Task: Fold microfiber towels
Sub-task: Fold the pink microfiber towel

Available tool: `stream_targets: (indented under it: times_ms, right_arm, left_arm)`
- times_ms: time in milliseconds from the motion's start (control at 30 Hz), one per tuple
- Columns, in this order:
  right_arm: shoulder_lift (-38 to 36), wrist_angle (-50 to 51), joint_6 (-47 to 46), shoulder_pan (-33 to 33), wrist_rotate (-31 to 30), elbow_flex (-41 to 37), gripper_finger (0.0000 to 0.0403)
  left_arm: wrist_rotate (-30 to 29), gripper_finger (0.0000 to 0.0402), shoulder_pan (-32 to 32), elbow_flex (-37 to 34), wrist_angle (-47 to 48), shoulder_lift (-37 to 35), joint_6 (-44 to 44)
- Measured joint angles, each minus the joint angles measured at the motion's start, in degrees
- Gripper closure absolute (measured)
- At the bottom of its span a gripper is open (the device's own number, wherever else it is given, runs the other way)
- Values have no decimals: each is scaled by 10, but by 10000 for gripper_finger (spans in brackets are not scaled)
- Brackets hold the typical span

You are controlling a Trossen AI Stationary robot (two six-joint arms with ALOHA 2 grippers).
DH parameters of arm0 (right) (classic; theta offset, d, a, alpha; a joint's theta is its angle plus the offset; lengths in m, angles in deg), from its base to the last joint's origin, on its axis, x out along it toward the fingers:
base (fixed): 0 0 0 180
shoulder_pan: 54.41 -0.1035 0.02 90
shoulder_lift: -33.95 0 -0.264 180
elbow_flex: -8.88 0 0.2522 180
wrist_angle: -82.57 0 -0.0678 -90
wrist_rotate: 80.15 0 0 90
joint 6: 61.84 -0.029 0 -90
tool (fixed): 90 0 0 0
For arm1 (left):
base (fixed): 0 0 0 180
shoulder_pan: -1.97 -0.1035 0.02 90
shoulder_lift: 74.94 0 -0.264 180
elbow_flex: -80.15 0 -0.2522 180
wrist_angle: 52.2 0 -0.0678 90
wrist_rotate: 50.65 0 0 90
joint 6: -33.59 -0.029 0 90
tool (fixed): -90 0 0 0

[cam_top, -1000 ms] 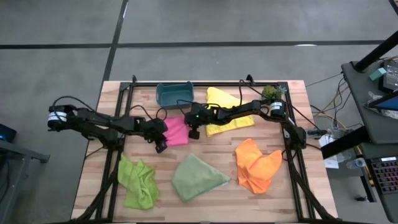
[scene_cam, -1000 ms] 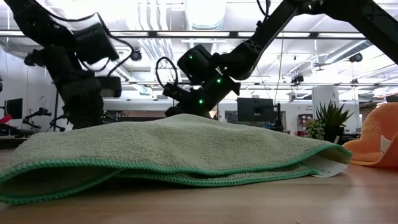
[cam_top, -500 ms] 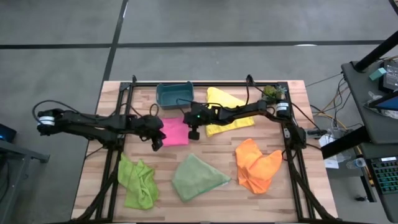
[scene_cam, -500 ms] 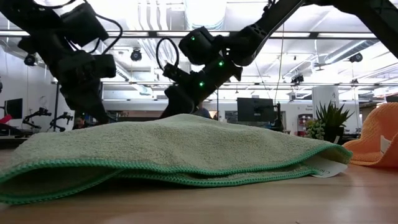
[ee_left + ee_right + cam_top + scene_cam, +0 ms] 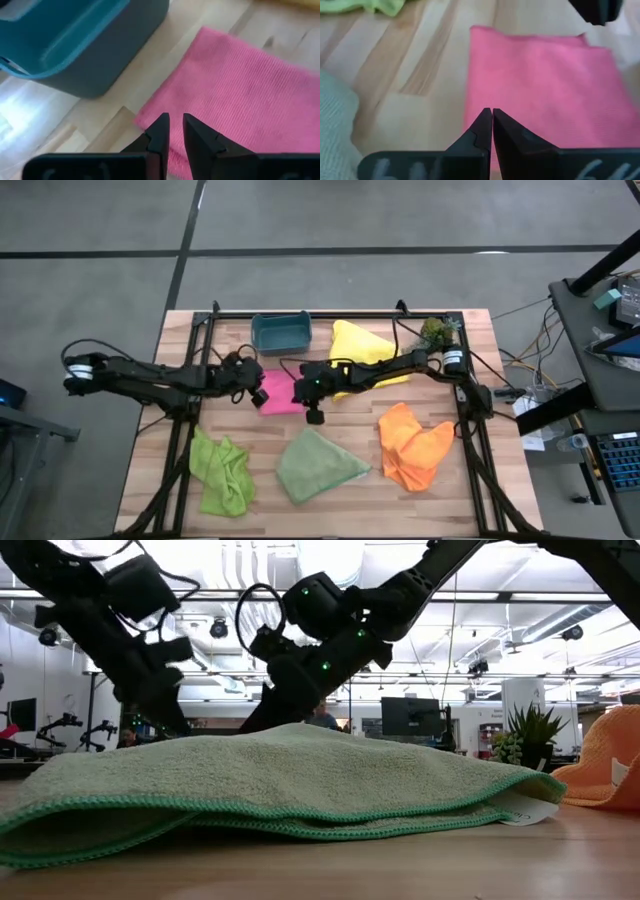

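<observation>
- Your pink towel [image 5: 279, 392] lies flat mid-table, just beside the teal bin [image 5: 280, 332].
- Left gripper [image 5: 172, 131], fingers barely apart, sits at its corner; a missed pinch just drags it.
- Right gripper [image 5: 492, 125], pressed together at the opposite edge, could bunch the cloth.

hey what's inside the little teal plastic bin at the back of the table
Nothing shows inside the small teal plastic bin: from above, only its bare dark floor is visible. The left wrist camera sees its outer wall, rim and part of its inside, beside the flat pink microfiber towel. The strip under its near rim is hidden.
</observation>
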Motion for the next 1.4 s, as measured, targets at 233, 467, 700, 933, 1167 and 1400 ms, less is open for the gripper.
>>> stream_targets:
  times_ms: [233,467,700,933,1167,1400]
  right_arm:
    - [26,1,-6,-13,0,0,394]
    - [27,21,-16,-12,0,-1,394]
    - [19,20,-22,-11,0,0,394]
    - [-8,30,-30,-8,-1,1,394]
    - [-46,100,-7,-2,-4,1,394]
    - [-86,143,30,1,-61,-18,394]
  left_arm:
    - [-1,362,-3,0,-60,101,-8]
    - [-1,362,-13,6,-61,168,-5]
    - [13,362,-15,16,-44,132,-12]
    - [39,362,-15,21,19,39,-23]
    - [150,360,-37,19,19,-48,15]
    - [293,305,-74,17,23,-73,102]
